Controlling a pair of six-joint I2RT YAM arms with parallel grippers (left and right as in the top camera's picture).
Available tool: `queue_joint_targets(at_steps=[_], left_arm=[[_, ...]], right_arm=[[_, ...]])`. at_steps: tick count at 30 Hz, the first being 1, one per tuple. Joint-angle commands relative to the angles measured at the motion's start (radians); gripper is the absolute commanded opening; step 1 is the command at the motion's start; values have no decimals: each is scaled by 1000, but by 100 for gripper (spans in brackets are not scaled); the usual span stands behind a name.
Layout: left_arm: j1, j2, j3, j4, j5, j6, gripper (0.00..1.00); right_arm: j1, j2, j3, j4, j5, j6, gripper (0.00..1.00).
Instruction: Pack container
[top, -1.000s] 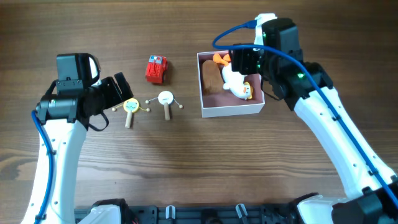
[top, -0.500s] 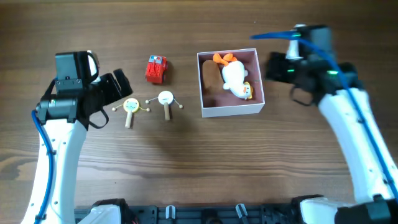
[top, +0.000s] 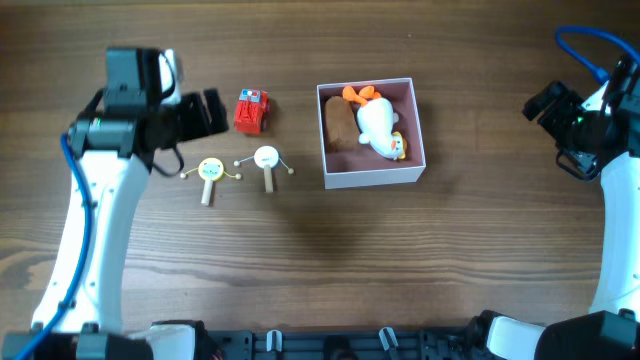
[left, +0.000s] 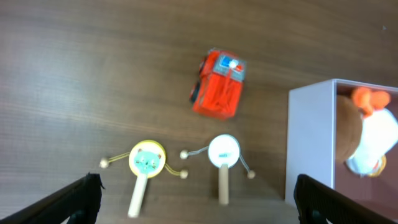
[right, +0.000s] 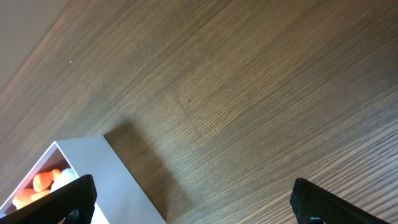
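The container (top: 373, 178) is a square white-walled box with a dusty pink inside, right of the table's middle. In it lie a white and orange plush duck (top: 378, 122) and a brown plush (top: 341, 123). A red toy truck (top: 251, 110) and two small pellet drums, one yellow (top: 210, 171) and one white (top: 265, 158), lie to its left. My left gripper (top: 205, 115) is open and empty, just left of the truck. In the left wrist view the truck (left: 217, 91) and drums (left: 147, 159) lie between its fingers (left: 196, 199). My right gripper (top: 543, 103) is open and empty, far right of the container (right: 93, 168).
The table is dark wood. Bare wood lies between the container and my right arm (top: 615, 170). The left arm (top: 95, 200) stands along the left side.
My right gripper has pulled away from over the container to the far right, leaving the duck inside. My left gripper has moved up and right, toward the red truck.
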Motion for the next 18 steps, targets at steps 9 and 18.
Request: queue_joint_targets(at_steps=[9,18], left_arm=[[-129,537,315,-11,-53,261,100],[-136,733,315,86,-70,290,98]], right_arm=[[1,10,-1,0,-19,17,100],[1,10,-1,0,-19,17,100]])
